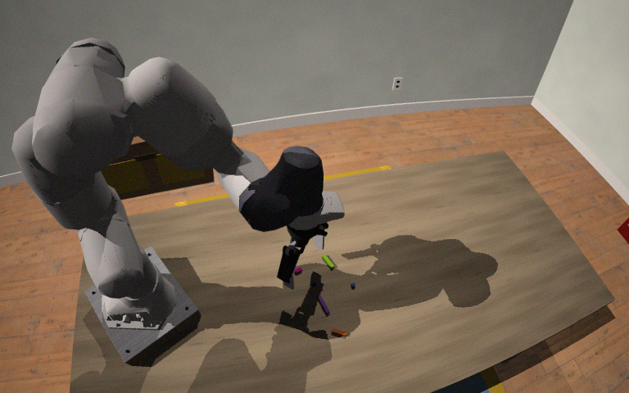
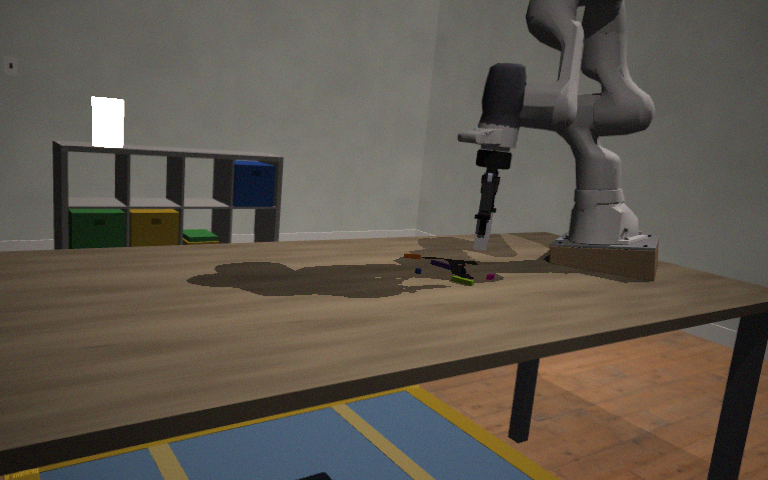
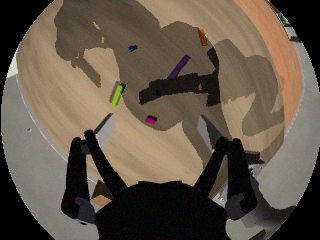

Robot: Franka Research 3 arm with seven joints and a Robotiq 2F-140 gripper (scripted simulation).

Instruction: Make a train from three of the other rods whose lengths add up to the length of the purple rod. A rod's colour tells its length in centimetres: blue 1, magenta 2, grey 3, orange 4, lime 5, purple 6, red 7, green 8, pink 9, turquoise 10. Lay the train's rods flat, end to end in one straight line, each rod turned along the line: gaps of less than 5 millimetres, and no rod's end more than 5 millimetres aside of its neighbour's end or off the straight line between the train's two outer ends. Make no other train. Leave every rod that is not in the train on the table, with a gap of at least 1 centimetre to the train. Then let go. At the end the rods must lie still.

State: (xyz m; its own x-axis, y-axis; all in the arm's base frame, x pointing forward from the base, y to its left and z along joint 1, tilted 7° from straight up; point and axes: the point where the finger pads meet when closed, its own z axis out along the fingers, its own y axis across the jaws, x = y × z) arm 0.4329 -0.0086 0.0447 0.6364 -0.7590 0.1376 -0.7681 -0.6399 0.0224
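My gripper (image 1: 303, 262) (image 2: 481, 243) (image 3: 156, 121) is open and empty, above the table. The magenta rod (image 1: 298, 270) (image 2: 490, 276) (image 3: 151, 120) lies below and just ahead of the fingers. The lime rod (image 1: 328, 261) (image 2: 462, 280) (image 3: 117, 95) lies apart, ahead of the left finger in the wrist view. One blue rod (image 1: 353, 285) (image 2: 417, 271) (image 3: 132, 48) lies alone; another blue rod (image 1: 313, 284) (image 3: 158, 93) is dim in the gripper's shadow. The purple rod (image 1: 323, 304) (image 2: 440, 264) (image 3: 179, 67) and orange rod (image 1: 339, 332) (image 2: 412, 256) (image 3: 202, 37) lie apart. No rods touch.
The table (image 1: 463, 208) (image 2: 169, 350) carries the arm's base block (image 1: 187, 319) (image 2: 600, 262), left of the rods in the top view. The arm's shadow darkens much of the rod area. A shelf (image 2: 169, 151) stands beyond the table.
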